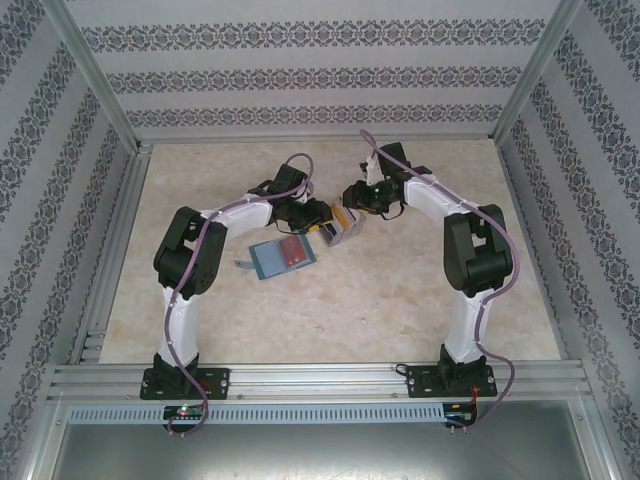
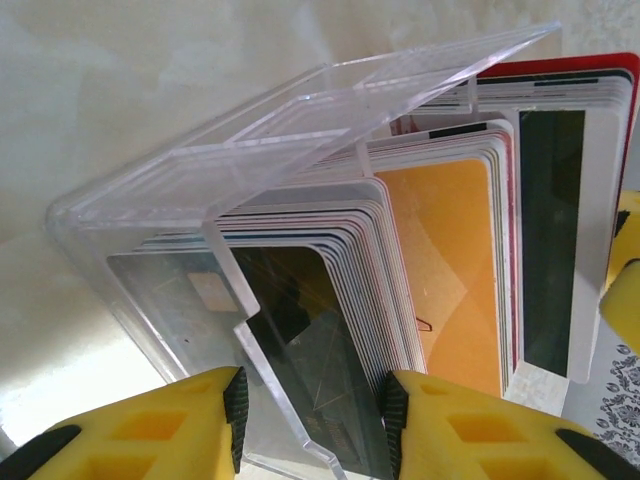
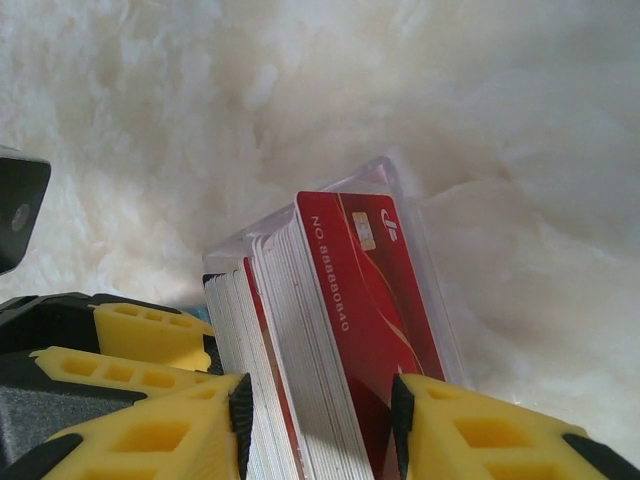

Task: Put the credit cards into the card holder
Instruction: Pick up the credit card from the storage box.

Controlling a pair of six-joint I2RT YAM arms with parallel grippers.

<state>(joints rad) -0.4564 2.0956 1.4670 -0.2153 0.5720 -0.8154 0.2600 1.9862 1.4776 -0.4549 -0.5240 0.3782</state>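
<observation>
Left fingers (image 2: pixel 150 435) are part open over the clear tray's front corner while right fingers (image 3: pixel 150 435) are still part open about a thick wad of credit cards (image 3: pixel 370 300), so pulling could scatter several across the worktop (image 1: pixel 400 300).

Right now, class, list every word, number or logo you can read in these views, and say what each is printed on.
"NO 88880840": on the red card fronting the stack, right wrist view; last digits uncertain.
White logo beside its chip: not readable as letters.
Small dark mark on the orange card: too small.
On the card holder, top view: nothing legible.
</observation>
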